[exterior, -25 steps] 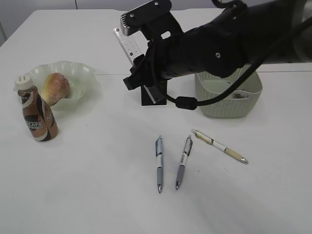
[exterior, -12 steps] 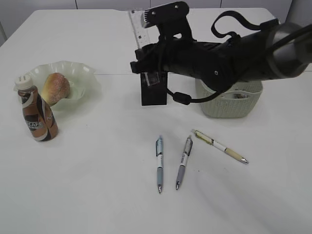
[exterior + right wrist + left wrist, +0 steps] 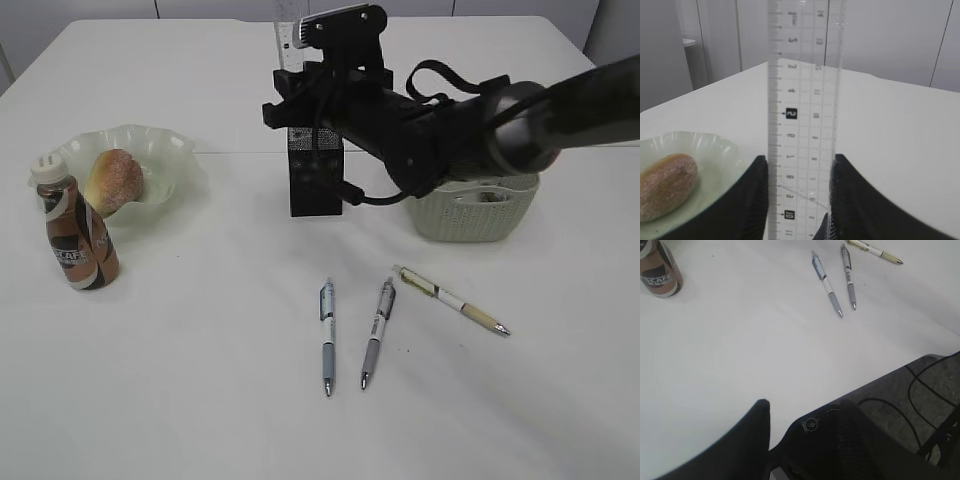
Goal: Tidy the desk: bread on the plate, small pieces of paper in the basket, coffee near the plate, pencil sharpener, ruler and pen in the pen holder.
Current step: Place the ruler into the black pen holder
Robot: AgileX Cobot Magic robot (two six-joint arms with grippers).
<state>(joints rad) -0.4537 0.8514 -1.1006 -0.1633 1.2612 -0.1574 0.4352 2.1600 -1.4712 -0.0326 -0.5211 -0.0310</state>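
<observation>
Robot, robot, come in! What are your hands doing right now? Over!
Right gripper shut on ruler, upright above pen holder. Left gripper open, holding nothing. Three pens wait on desk. Nothing blocking.

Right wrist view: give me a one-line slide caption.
Right gripper holds the clear ruler upright, with the bread on the plate beyond.

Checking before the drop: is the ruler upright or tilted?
Upright: the ruler stands vertical between the right gripper's jaws, above the pen holder.
</observation>
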